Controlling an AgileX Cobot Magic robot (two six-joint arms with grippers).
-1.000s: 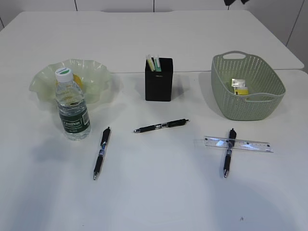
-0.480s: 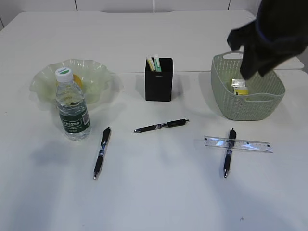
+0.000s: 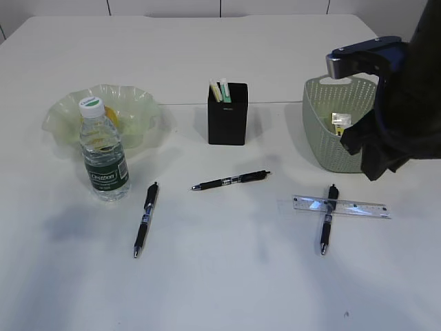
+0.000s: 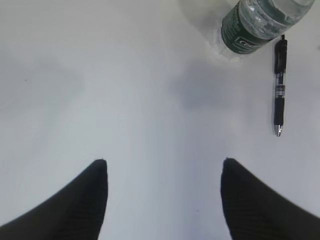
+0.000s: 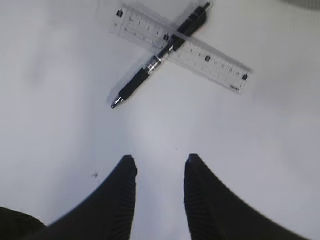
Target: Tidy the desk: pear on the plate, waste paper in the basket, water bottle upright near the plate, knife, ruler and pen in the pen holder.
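Note:
The water bottle [image 3: 103, 152] stands upright in front of the wavy green plate [image 3: 138, 103] and hides most of the pear, of which a yellow bit [image 3: 114, 116] shows. The waste paper [image 3: 342, 124] lies in the basket [image 3: 331, 148]. Pale sticks [image 3: 222, 89] stand in the black pen holder [image 3: 227, 121]; I cannot tell whether one is the knife. The clear ruler [image 3: 344, 205] crosses a pen [image 3: 325, 224]. My right gripper [image 5: 159, 162] hovers open and empty a little short of the ruler [image 5: 210, 60] and pen [image 5: 150, 75]. My left gripper [image 4: 165, 162] is wide open over bare desk, well short of the bottle [image 4: 260, 25].
Two more pens lie loose, one right of the bottle [image 3: 145, 219] [image 4: 279, 85] and one in front of the holder [image 3: 231, 181]. My right arm [image 3: 400, 103] hangs over the basket's right end. The desk's [image 3: 220, 289] near half is bare.
My right arm has come in from the upper right and dropped down in front of the basket's right side. Nothing on the desk has moved.

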